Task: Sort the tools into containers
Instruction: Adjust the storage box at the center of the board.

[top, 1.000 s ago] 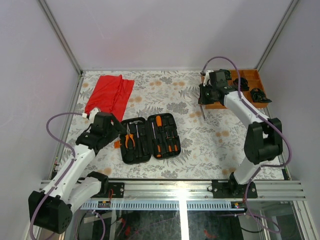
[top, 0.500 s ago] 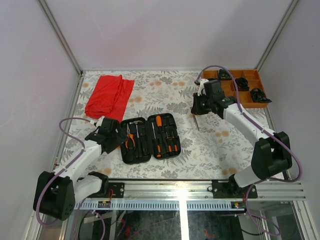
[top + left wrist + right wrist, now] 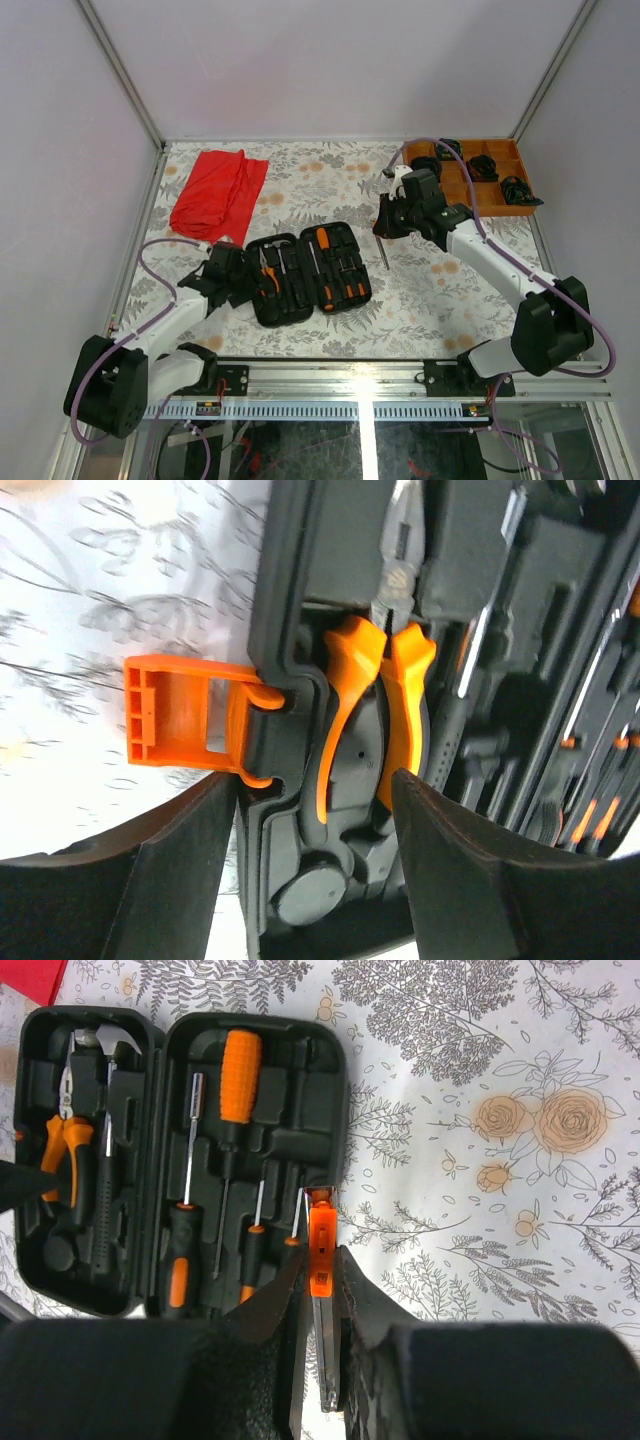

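Observation:
The black tool case lies open on the flowered table, holding orange-handled pliers, a hammer and several screwdrivers. My left gripper is low at the case's left side. Its fingers stand apart astride the case wall, one outside by the orange latch, one over the pliers' handles. My right gripper hangs just right of the case, shut on a thin metal tool with an orange part that points down at the case's right rim.
A red cloth lies at the back left. The orange-brown wooden tray with black coiled bundles sits at the back right. Grey walls close in the table on three sides.
The right arm carried the thin tool from beside the tray toward the case. The left gripper dropped to the case's left edge and its jaws narrowed. The case shifted slightly right and turned.

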Action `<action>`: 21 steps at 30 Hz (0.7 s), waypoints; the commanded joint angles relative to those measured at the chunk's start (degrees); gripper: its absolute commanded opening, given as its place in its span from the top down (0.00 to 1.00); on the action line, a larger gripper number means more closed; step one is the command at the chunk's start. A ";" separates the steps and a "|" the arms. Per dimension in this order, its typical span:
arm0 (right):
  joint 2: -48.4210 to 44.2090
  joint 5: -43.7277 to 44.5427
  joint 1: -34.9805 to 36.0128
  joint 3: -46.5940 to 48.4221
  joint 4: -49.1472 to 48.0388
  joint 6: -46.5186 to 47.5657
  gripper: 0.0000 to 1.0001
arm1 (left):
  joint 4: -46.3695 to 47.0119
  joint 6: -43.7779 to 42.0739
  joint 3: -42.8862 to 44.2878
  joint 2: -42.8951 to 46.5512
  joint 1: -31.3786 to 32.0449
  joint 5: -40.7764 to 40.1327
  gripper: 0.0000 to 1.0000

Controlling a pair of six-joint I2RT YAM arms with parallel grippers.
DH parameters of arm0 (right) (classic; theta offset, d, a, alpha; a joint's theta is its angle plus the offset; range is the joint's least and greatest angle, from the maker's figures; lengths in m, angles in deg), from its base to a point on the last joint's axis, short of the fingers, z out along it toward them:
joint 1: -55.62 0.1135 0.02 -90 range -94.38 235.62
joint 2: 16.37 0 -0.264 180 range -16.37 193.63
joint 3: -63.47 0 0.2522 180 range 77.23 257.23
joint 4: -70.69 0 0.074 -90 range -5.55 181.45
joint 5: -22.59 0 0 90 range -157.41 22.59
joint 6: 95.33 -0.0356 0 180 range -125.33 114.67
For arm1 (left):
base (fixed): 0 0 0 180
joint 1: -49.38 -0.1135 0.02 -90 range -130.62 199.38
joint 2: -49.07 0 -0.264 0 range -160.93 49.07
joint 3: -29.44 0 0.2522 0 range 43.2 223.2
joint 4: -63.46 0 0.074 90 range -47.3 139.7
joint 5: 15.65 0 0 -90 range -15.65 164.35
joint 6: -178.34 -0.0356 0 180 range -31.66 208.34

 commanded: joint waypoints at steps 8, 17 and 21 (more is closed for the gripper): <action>-3.92 -0.06 1.98 -2.17 -4.14 -4.97 1.00 | 9.87 6.36 1.60 0.26 14.71 0.37 0.40; -1.38 2.39 9.75 -0.81 -5.61 -6.12 1.00 | -0.01 7.20 1.15 8.55 14.85 -6.88 0.36; 1.96 3.59 14.17 1.33 -6.58 -5.57 1.00 | -2.90 7.39 0.42 12.48 14.76 -9.95 0.33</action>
